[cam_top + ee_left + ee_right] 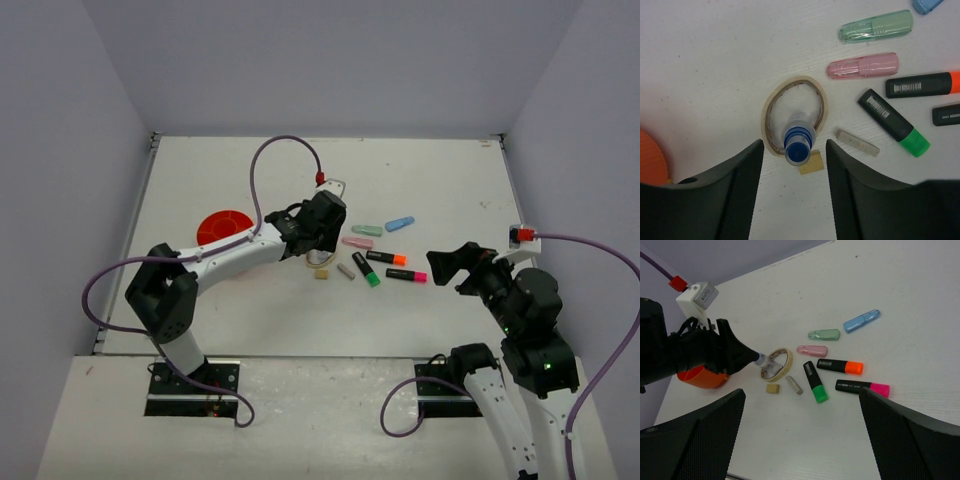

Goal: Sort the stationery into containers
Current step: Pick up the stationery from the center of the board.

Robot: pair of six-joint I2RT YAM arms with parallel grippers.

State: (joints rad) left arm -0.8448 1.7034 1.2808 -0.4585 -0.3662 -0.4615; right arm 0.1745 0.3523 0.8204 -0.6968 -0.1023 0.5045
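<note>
Wore white shells over black joints on the left arm (225,260) and right arm (525,320). Trailed a purple cable (285,138) from each wrist, red-plugged into a white block (333,187). Ended in broad black fingers (732,195), mesh-textured at 5 and 7 o'clock on the right.

Bright, even light from overhead fills all three views. The white desk (420,170) is evenly lit from edge to edge, and shadows on it are faint and soft-edged. The overhead view is sharp. In the left wrist view the near, dark end effector fingers (735,200) look slightly soft; everything beyond them is crisp.
</note>
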